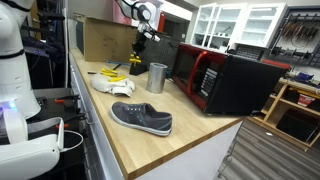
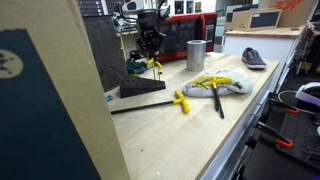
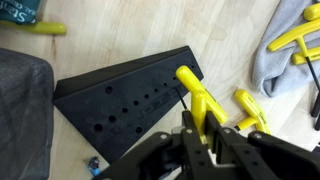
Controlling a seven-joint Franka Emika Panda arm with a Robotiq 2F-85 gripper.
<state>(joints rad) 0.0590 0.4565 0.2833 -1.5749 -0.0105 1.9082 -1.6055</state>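
Fingers (image 3: 226, 142) closed tight on the handle of a yellow T-handle hex key (image 3: 198, 95), gripping it near the crossbar, seen from the wrist view at the bottom edge. The key hangs just over the sloped face of a black hex key holder (image 3: 125, 100), a wedge-shaped block drilled with rows of small holes. Its thin dark shaft runs down toward the block's upper edge; whether the tip sits in a hole cannot be told.

Likely risks: the grip is on a narrow, smooth handle, so the key could twist or slide between the fingers if the shaft presses against the block. A sideways push could also shove or tip the light holder (image 2: 143, 88) along the wooden surface (image 3: 120, 40), since nothing pins it down. Another yellow hex key (image 3: 250, 105) lies loose just beside the fingers and could be knocked. More keys (image 3: 300, 35) rest on a grey cloth (image 3: 280, 55) nearby.

In an exterior view the arm (image 1: 140, 12) reaches in from above at the far end of the surface, wrist turned straight down, fingers (image 1: 140, 47) pointing vertically at the holder. A metal cup (image 1: 157, 77) stands near, a grey shoe (image 1: 141, 117) lies well apart toward the front, and a red and black microwave (image 1: 225, 80) sits to the side
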